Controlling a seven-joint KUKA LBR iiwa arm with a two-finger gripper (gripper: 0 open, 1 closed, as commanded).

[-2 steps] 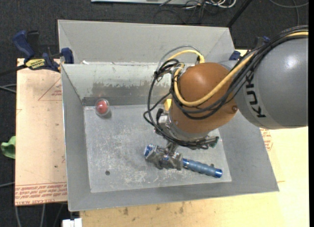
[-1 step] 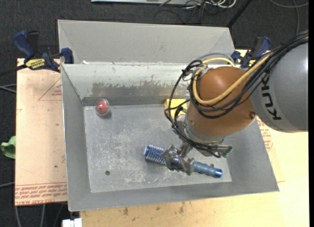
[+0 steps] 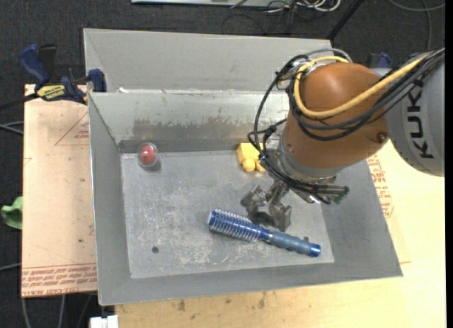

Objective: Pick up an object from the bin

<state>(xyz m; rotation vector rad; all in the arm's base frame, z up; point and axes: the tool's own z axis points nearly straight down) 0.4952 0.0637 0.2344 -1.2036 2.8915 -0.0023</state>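
Observation:
My gripper (image 3: 267, 211) hangs low over the right half of the bin floor, its two dark fingers spread apart with nothing between them. Just below the fingertips lies a blue hairbrush (image 3: 260, 232), bristle head to the left and handle pointing to the lower right. A small yellow object (image 3: 247, 156) sits against the back wall, partly hidden by the arm's orange cover.
A small red ball (image 3: 147, 154) rests in the back left corner of the bin. The arm with its orange cover and cables overhangs the bin's right side.

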